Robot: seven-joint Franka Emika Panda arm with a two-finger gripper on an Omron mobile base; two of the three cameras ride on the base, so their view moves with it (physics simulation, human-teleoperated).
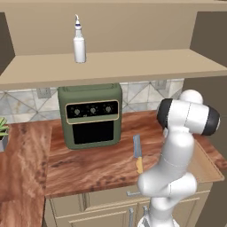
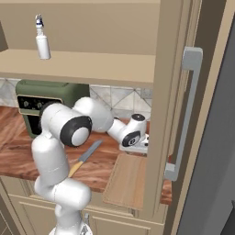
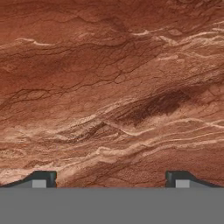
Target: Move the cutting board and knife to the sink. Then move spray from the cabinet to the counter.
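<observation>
A small potted plant (image 1: 2, 128) sits at the far left of the red-brown counter (image 1: 88, 166), seen from the left base camera. To its right stands a green countertop oven (image 1: 92, 115) with three knobs along a dark panel, its back toward the tiled wall (image 1: 26, 106). Above it, on the broad shelf of the open tan cabinet (image 1: 133, 66), the white spray (image 1: 79, 42) stands upright (its trigger nozzle at the top), just left of the oven's centre line. Right of the oven, the knife (image 1: 138, 153) lies flat on the counter, grey-blue blade toward the wall and yellow-orange handle toward the front edge. Farther right, the white arm (image 1: 177, 150) crosses in front of the light cutting board (image 1: 206, 166), which lies flat near the counter's right end, apart from the knife. In the right base view the board (image 2: 126, 179) overhangs the front edge slightly, beside a tall beige panel (image 2: 165, 105) with a metal handle (image 2: 186, 114). The hand camera looks straight down on bare wood grain, the gripper (image 3: 110, 180) spread wide with nothing between its fingertips (image 3: 43, 178).
</observation>
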